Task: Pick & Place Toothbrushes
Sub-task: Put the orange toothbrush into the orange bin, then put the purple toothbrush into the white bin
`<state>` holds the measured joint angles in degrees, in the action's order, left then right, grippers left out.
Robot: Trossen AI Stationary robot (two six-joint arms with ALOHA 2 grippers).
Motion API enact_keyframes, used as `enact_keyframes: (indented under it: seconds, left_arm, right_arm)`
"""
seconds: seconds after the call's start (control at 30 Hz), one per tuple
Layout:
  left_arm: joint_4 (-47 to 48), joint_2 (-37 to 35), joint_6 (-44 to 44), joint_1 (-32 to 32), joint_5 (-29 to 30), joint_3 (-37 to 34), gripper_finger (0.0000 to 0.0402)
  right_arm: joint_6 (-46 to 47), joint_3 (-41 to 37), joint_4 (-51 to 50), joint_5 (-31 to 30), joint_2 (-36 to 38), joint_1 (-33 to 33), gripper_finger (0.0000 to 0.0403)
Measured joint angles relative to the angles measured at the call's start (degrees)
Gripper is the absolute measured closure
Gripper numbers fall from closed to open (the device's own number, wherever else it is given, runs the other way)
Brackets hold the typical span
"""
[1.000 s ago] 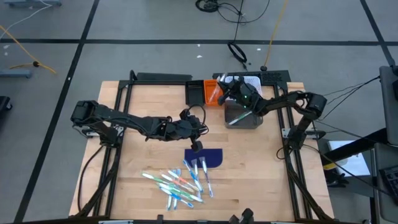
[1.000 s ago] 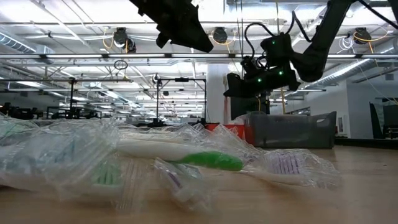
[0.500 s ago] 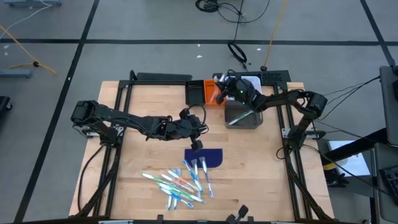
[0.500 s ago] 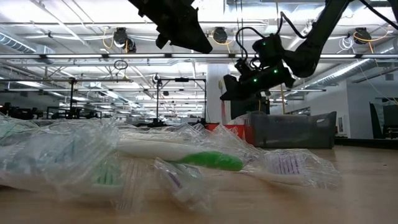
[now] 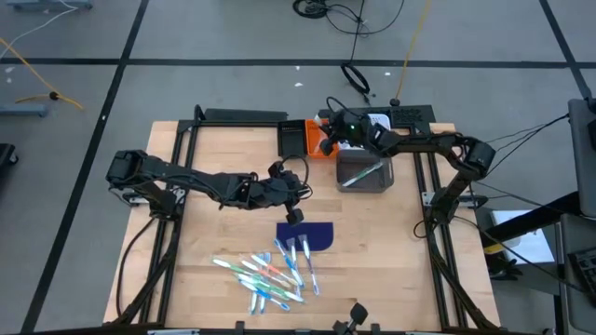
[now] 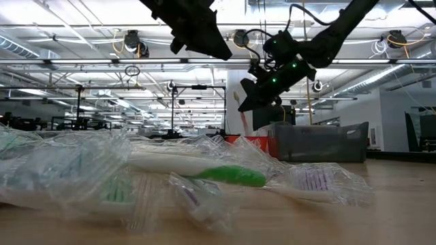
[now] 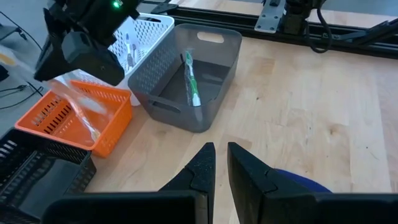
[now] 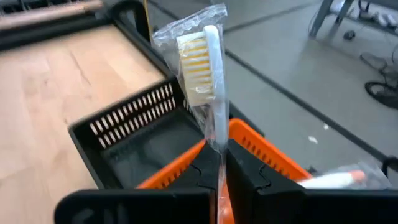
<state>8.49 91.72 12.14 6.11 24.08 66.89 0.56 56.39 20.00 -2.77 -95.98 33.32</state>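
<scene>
Several wrapped toothbrushes (image 5: 268, 270) lie in a loose heap on the table near its front edge, close in the low view (image 6: 204, 173). My right gripper (image 5: 327, 141) is over the orange bin (image 5: 313, 146), shut on a white toothbrush with yellow bristles in a clear wrapper (image 8: 208, 68). The left wrist view shows that toothbrush (image 7: 83, 114) slanting down from the gripper above the orange bin (image 7: 109, 134). A green toothbrush (image 7: 191, 84) leans inside the grey bin (image 5: 365, 174). My left gripper (image 5: 296, 216) hovers above the dark blue mat (image 5: 315, 237), fingers nearly together with nothing between them. My right gripper pinches the wrapped toothbrush by its white handle (image 8: 218, 148), a little below the bristle head, between its two fingers. The fingers come from the table's right, slanting slightly down. The toothbrush runs on ahead of the fingers, head end foremost, lifted clear above the orange bin.
A black bin (image 5: 292, 138) stands left of the orange one and a white bin (image 5: 377, 121) behind the grey one, all at the table's far edge. Bare wood lies between the bins and the mat.
My right gripper has sunk slightly and turned, staying near the orange bin. It stays shut on the toothbrush, which has travelled with it.
</scene>
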Motion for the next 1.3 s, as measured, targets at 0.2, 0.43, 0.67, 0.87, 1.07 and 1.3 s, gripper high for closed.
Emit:
enact_keyframes:
  seconds: [0.2,0.43,0.67,0.87,1.07,1.3]
  left_arm:
    - [0.4,0.0,0.1,0.0,0.0,0.0,0.0357]
    - [1.3,0.0,0.3,0.0,0.0,0.0,0.0357]
    - [1.3,0.0,0.3,0.0,0.0,0.0,0.0357]
    - [1.3,0.0,0.3,0.0,0.0,0.0,0.0357]
    - [1.3,0.0,0.3,0.0,0.0,0.0,0.0357]
    - [2.2,0.0,0.4,0.0,0.0,0.0,0.0357]
  right_arm:
    - [-1.2,4.5,-7.4,-0.1,0.0,0.1,0.04]
    - [-1.3,6.0,-12.9,-0.1,0.0,0.3,0.04]
    - [-1.7,6.0,-14.3,-0.1,0.0,1.5,0.0381]
    - [-3.1,6.0,-14.3,-0.1,0.0,1.6,0.0329]
    - [-4.2,6.0,-14.2,-0.2,0.0,1.6,0.0273]
    - [-4.1,6.0,-14.2,-0.1,0.0,1.8,0.0243]
